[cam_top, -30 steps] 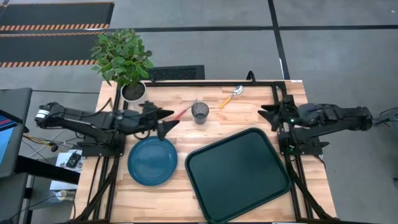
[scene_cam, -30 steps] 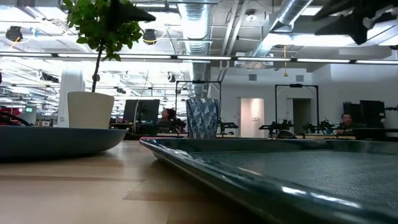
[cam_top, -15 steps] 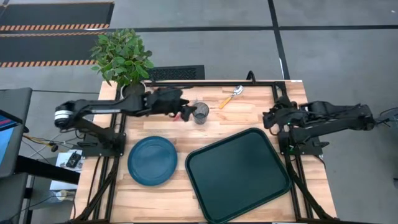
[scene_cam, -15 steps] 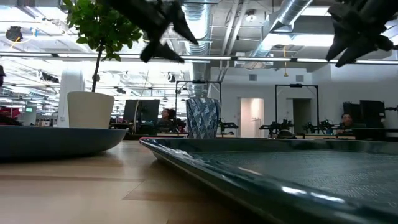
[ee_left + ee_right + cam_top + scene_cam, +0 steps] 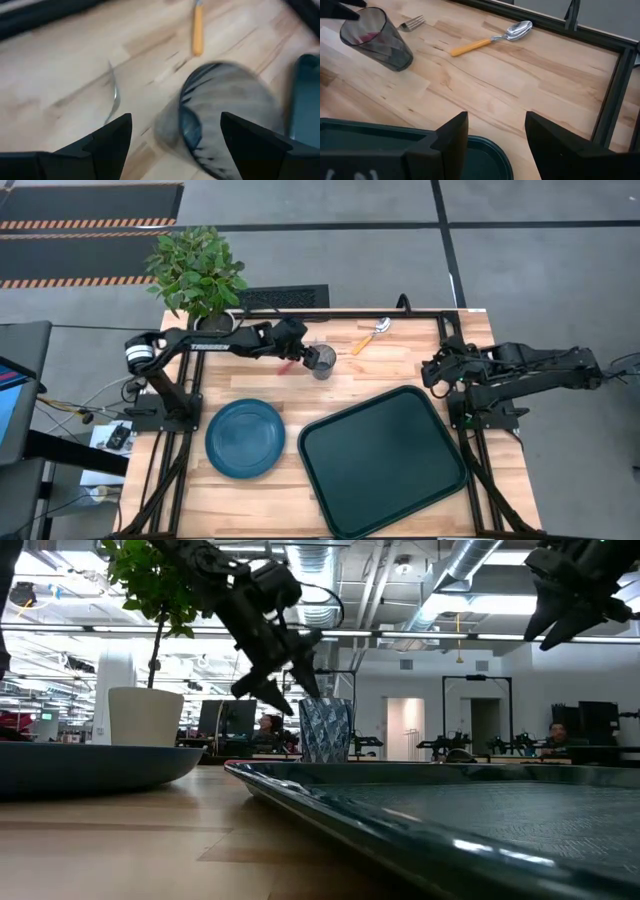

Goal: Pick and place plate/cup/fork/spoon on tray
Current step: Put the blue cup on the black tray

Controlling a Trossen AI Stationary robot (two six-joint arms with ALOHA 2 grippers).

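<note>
The grey-blue cup [image 5: 322, 361] stands upright on the table, left of the orange-handled spoon [image 5: 369, 338]. The fork's red handle [image 5: 284, 367] lies by the cup, partly under my left arm, and its prongs [image 5: 113, 95] show in the left wrist view. My left gripper [image 5: 303, 356] is open just left of the cup [image 5: 222, 122], at rim height in the low view [image 5: 295, 698]. The teal plate [image 5: 245, 437] and the green tray [image 5: 382, 458] lie nearer. My right gripper [image 5: 432, 368] is open and empty above the table's right side.
A white plant pot [image 5: 213, 326] with a leafy plant stands at the far left corner, behind my left arm. A black frame [image 5: 350, 311] runs along the far edge. Bare wood lies between the spoon and the tray [image 5: 485, 95].
My left gripper has swung from above the plate toward the far edge and right, and has come down beside the cup. My right gripper has dropped a little and tipped toward the table. Cup, fork, spoon, plate and tray have stayed in place.
</note>
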